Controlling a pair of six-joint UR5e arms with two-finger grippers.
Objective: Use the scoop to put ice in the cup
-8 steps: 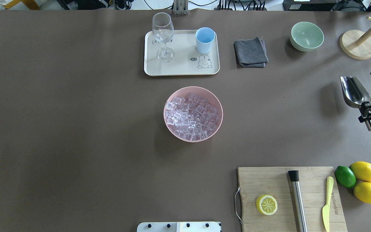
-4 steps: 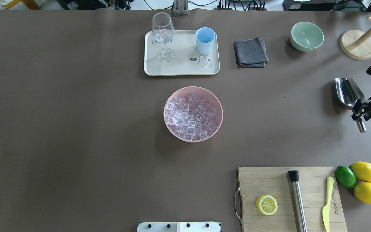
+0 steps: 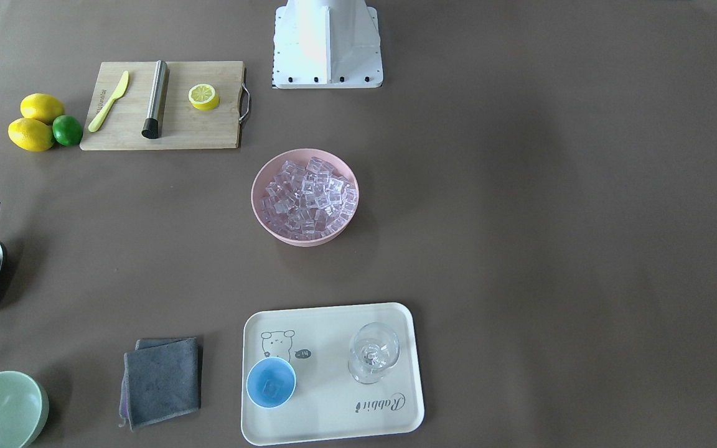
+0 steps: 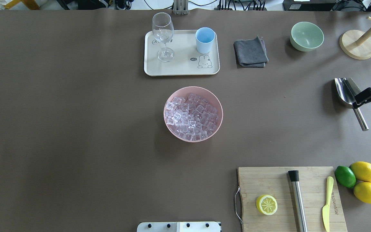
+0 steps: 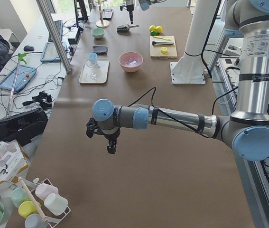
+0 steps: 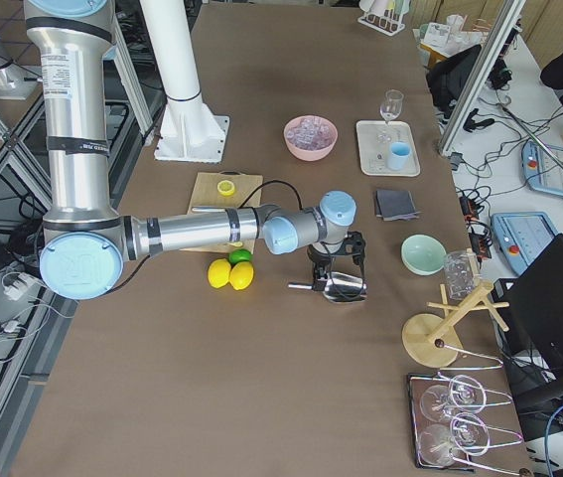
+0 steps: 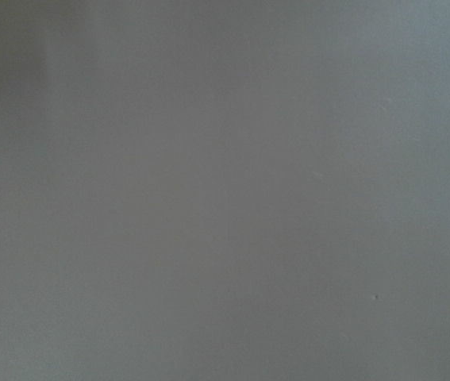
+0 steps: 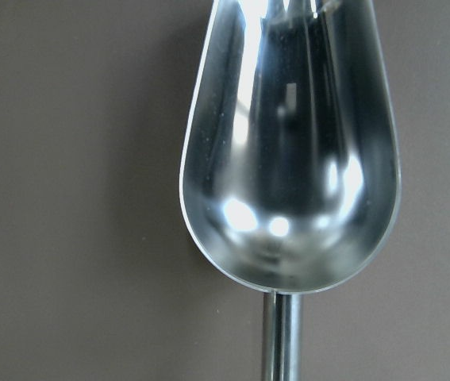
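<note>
The steel scoop [image 4: 345, 91] lies on the table at the far right, trough up and empty, as the right wrist view [image 8: 288, 159] shows. My right gripper [image 4: 361, 98] hovers just above where trough and handle meet; it looks open, off the handle. The same gripper [image 6: 336, 266] stands over the scoop [image 6: 339, 290] in the exterior right view. The ice [image 4: 192, 116] fills a pink bowl [image 4: 169, 129] at mid-table. The light-blue cup [image 4: 204, 39] stands on a cream tray [image 4: 182, 66]; one cube shows inside the cup [image 3: 271, 382]. My left gripper [image 5: 109, 142] hangs over bare table; I cannot tell its state.
A wine glass [image 4: 163, 35] shares the tray. A grey cloth [image 4: 250, 51], a green bowl [image 4: 306, 36] and a wooden stand [image 4: 357, 45] sit along the far edge. Near right: a cutting board [image 4: 282, 183] with lemon half, steel cylinder and knife, then lemons [image 4: 365, 171].
The scoop has come down onto the table. My right gripper has slid off the handle toward the trough, so more of the handle shows. The left arm is unchanged.
</note>
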